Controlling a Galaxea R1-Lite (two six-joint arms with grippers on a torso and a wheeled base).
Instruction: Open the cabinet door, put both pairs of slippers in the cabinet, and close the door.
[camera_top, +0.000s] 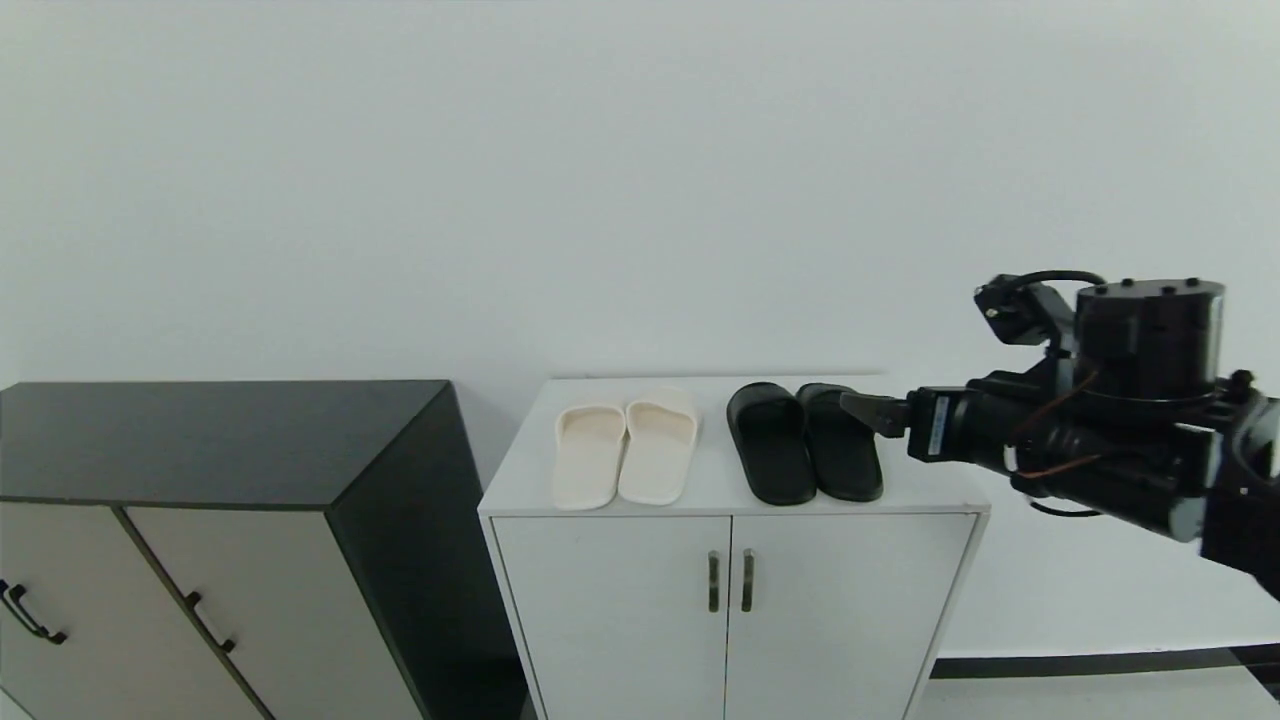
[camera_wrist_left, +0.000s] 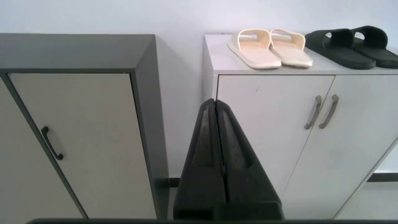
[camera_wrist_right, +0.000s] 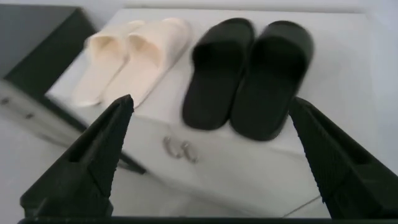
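A white cabinet (camera_top: 610, 620) stands with both doors shut, its two handles (camera_top: 730, 580) side by side at the middle. On its top lie a cream pair of slippers (camera_top: 625, 450) on the left and a black pair of slippers (camera_top: 805, 442) on the right. My right gripper (camera_top: 872, 412) hovers at the black pair's right side; in the right wrist view it (camera_wrist_right: 211, 106) is open above the black slippers (camera_wrist_right: 249, 74). My left gripper (camera_wrist_left: 216, 102) is shut and holds nothing, low in front of the gap between the two cabinets.
A dark cabinet (camera_top: 200, 430) with grey doors stands left of the white one, with a narrow gap between them. A plain white wall runs behind both. Bare floor lies to the right of the white cabinet.
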